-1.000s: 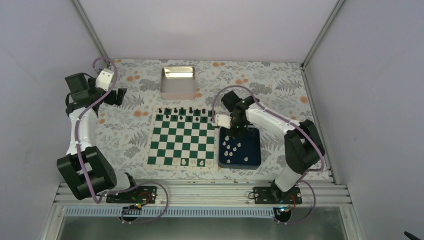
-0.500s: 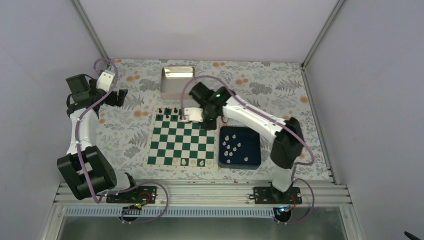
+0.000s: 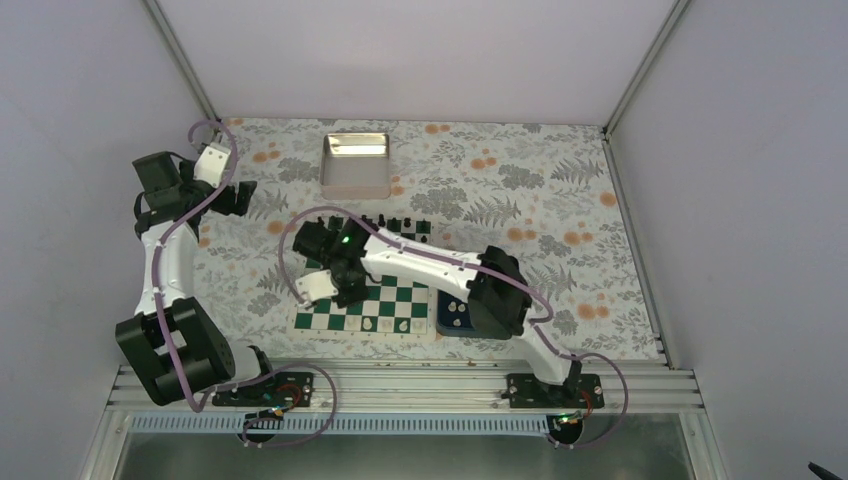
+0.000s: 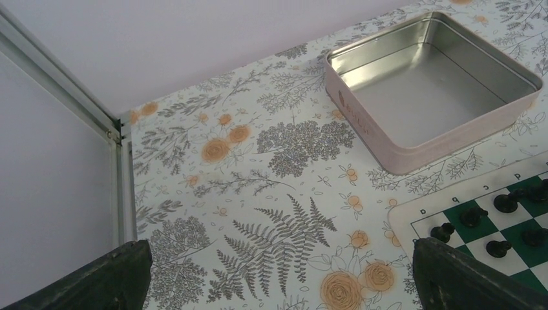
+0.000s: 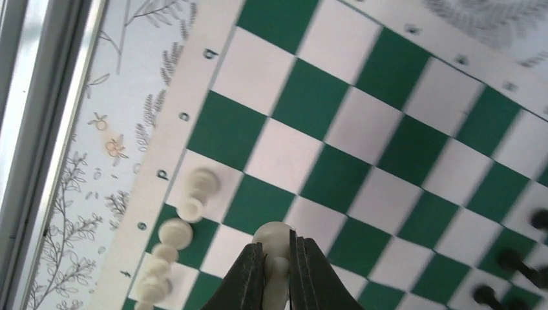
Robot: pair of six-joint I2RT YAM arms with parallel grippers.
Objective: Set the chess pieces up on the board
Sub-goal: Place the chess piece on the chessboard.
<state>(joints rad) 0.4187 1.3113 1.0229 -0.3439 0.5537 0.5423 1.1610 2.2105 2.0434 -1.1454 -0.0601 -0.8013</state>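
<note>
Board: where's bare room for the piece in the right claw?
Bare: the middle squares of the board, between the white pieces along one edge and the black pieces at the opposite edge. Crowded: both those edges.

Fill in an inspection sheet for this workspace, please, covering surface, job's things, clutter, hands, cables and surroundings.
Surface: floral-patterned table cover, flat.
Job's things: flat green-and-white chessboard; several small cream plastic chess pieces stand along one edge row; others lie in the dark blue square tray, mostly hidden by the right arm.
Clutter: shiny metal rectangular tin, empty; small black chess pieces on the opposite rows.
Hands: left hand open, empty, away from the board; right hand shut on a cream piece above the board.
Cables: purple cables run along both arms.
Surroundings: pale walls, metal frame posts; nothing else seen.
</note>
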